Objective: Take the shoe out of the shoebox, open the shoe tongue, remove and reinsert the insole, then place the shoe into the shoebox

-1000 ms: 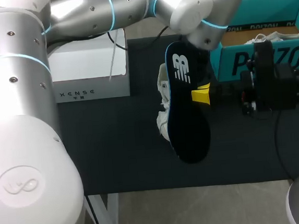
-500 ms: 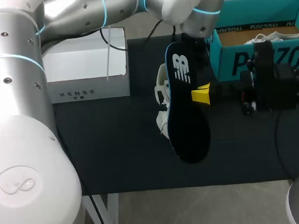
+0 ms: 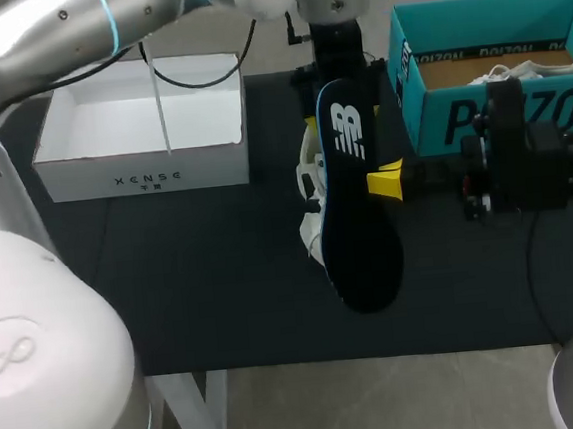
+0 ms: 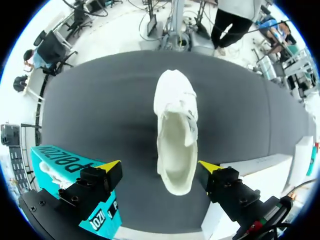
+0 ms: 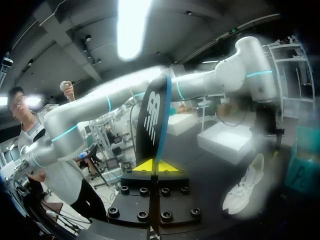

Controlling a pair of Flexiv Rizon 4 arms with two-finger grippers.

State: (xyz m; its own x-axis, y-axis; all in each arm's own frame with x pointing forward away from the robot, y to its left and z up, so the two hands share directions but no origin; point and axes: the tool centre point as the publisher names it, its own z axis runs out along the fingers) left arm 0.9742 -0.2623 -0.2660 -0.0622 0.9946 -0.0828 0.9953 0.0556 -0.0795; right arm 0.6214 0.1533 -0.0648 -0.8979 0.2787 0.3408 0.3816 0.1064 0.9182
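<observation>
The white shoe lies sole-down on the dark table, its mouth facing up. My left gripper hangs above its heel, open, its fingers wide on either side and touching nothing. The dark insole with a white logo is held on edge over the shoe; my right gripper is shut on its side. In the right wrist view the insole rises from between the yellow tips, with the shoe on the table beyond. The teal shoebox stands at the far right.
A white open box sits at the far left of the table. A second white shoe lies inside the teal shoebox. My left arm reaches across the table's far edge over the shoe.
My left gripper has gone from shut to wide open, and its arm has swung left and back. The shoe, the insole and the right arm have not moved.
</observation>
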